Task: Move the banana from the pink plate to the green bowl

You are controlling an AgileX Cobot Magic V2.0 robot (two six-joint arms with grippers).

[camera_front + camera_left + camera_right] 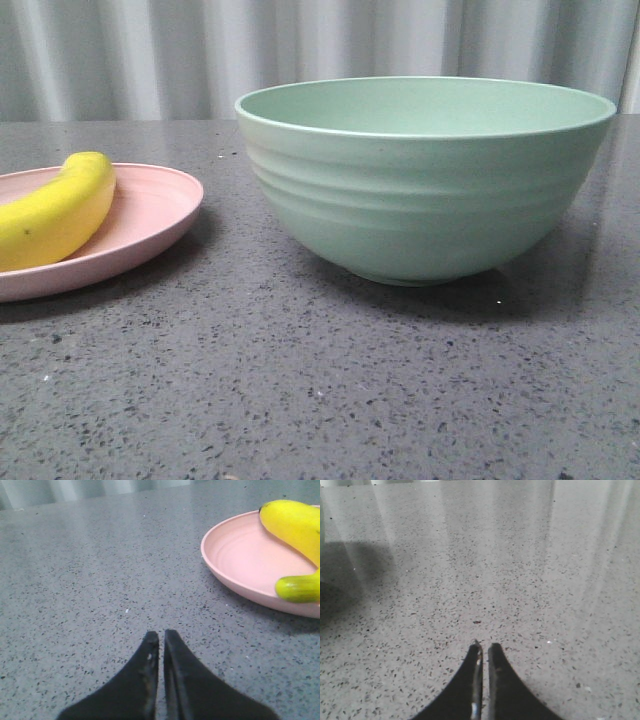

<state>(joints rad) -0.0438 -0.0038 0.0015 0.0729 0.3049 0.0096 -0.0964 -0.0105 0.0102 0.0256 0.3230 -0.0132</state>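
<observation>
Sitting on the pink plate point(150, 215) is the banana point(58, 208), so nothing has gone into the green bowl point(420, 190) yet. The plate is over at the left edge of the grey speckled worktop point(300, 380), partly cut off in the front view, and the banana lies across it with its curved back up and one end poking toward the middle of the worktop. The bowl stands upright more toward the right side, well apart from the plate with a strip of bare worktop between them. You can see the ridges running round its outside, and the part of its inside that shows has nothing in it.

From the left wrist camera, the left hand point(161, 635) has its two black fingers pressed nearly together, just a thin slit between them, and there's nothing held in it. It hangs low over bare worktop, near the plate point(240, 560) but not touching it. The banana point(295, 525) shows up there too, with its greenish stem end point(298, 588) resting at the plate's rim.

The right hand point(484, 647) looks the same: fingers drawn almost fully together, holding nothing, over plain worktop. A dark shadow falls on the worktop off to one side in that view. Neither hand shows in the front view.
</observation>
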